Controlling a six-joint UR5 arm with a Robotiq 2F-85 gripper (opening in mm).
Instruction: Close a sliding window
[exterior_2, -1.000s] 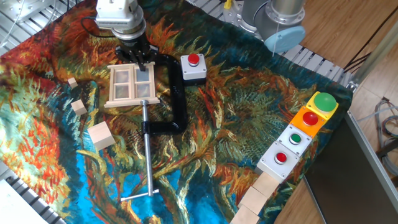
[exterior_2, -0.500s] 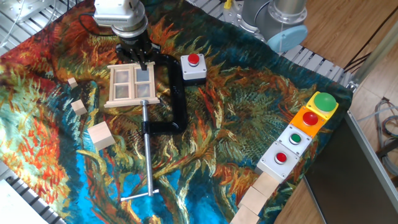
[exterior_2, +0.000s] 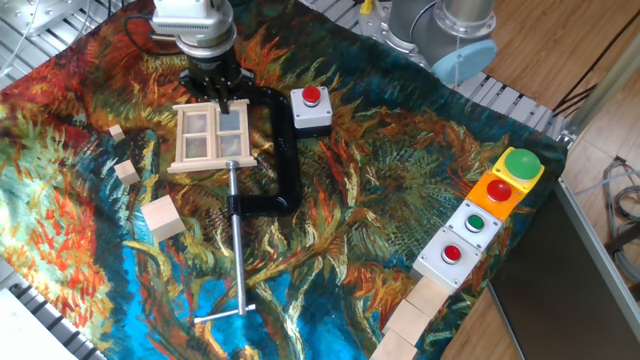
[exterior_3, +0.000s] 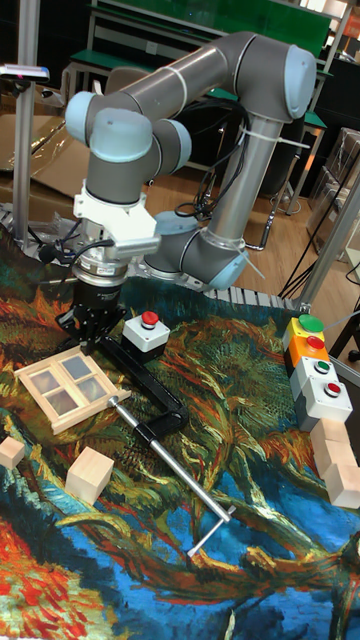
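Bright patterned cloth covers the desk, where the light, stiff sliding window (exterior_2: 212, 137) sits clamped, best pushed by its panel edge; the hand (exterior_2: 222, 96) is closed.

Light-wood sliding window (exterior_2: 212, 136) lies flat on patterned cloth.

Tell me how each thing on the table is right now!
gripper: down at the window's far edge, shut
sliding window: lying flat, clamped
clamp: holding the window, long handle sticking out
grey box with red button: sitting untouched
row of button boxes: untouched
wooden cubes: lying loose
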